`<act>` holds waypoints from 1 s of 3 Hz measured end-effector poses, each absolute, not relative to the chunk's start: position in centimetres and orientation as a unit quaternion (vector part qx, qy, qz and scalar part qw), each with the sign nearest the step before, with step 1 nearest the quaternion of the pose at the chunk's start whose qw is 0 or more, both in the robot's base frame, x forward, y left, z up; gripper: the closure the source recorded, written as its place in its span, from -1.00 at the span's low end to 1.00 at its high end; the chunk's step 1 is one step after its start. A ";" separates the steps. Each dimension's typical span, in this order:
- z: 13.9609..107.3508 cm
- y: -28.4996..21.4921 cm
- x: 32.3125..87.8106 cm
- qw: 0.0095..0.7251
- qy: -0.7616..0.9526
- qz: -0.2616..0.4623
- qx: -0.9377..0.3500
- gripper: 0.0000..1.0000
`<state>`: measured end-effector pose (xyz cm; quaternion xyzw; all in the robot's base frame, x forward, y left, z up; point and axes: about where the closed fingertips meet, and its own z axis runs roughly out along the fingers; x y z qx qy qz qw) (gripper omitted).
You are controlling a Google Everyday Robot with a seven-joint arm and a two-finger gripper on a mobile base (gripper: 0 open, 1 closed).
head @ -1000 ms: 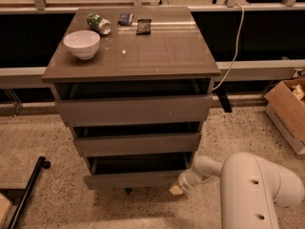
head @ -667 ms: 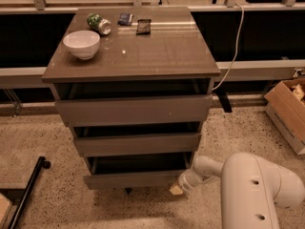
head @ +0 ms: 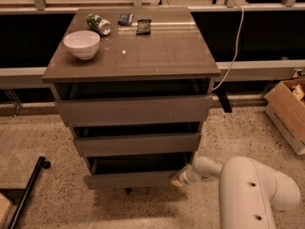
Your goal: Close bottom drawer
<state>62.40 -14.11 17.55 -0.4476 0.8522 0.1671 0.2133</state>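
The bottom drawer (head: 131,179) is the lowest of three grey-brown drawers in the cabinet (head: 133,56). It stands pulled out a little, with a dark gap above its flat front panel. The middle drawer (head: 136,143) and the top drawer (head: 133,109) stand out a little too. My white arm (head: 248,190) reaches in from the lower right. My gripper (head: 178,179) sits low at the right end of the bottom drawer's front panel, touching or almost touching it.
On the cabinet top lie a white bowl (head: 81,44), a tipped green can (head: 98,24) and two small dark packets (head: 143,26). A cardboard box (head: 288,113) stands at the right. A black bar with a wheel (head: 28,187) lies at the lower left. A white cable (head: 233,51) hangs behind.
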 end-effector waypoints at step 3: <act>16.8 -14.3 63.9 0.229 0.852 0.160 -0.442 0.19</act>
